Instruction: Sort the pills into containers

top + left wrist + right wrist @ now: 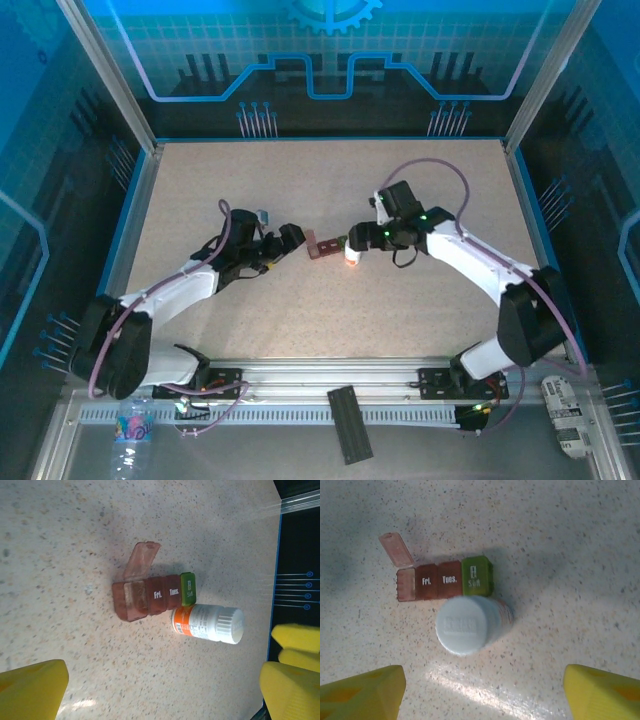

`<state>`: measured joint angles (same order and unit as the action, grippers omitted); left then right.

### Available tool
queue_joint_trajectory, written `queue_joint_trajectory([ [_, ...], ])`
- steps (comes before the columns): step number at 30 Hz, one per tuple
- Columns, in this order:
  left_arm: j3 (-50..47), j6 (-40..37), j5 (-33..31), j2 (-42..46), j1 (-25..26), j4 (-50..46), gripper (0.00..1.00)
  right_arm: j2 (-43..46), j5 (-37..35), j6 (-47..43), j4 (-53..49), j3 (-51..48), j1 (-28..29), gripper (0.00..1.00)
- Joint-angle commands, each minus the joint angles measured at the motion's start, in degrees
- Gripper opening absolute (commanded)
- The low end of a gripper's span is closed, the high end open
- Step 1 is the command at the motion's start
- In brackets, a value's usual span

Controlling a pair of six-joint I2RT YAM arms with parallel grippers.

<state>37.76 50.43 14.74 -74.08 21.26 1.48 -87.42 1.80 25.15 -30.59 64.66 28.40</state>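
Plainly the right end effector [484, 675] is the nearer one. It hangs open and empty, with the white pill bottle [464, 625] straight ahead between its spread fingers, so a grab there looks like its job. The containers [445, 580] lie mid-scene on the counter [250, 180], long axis left to right, green end touching the bottle. Their open compartment [131, 599] is at the left end, facing the left end effector [164, 672], which is also open and empty.

Both arms reach inward; left gripper [291, 237], right gripper [353, 241] spread wide.
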Motion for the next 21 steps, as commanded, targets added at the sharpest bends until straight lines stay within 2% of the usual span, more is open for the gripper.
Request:
queue_joint_trajectory([
  [1,-2.0,-1.6,-1.1,4.1,-1.1,-4.5,0.99,-5.1,-4.2,-4.1,-5.6,5.9,1.9,0.82],
  [9,-4.5,-1.1,-0.1,8.2,-2.5,-5.6,0.99,-14.3,-9.7,-6.7,-9.9,13.2,4.7,0.81],
  [21,-5.9,-0.6,1.1,8.0,-2.9,-3.8,0.99,-19.5,-7.7,-6.0,-9.1,15.4,5.1,0.69],
])
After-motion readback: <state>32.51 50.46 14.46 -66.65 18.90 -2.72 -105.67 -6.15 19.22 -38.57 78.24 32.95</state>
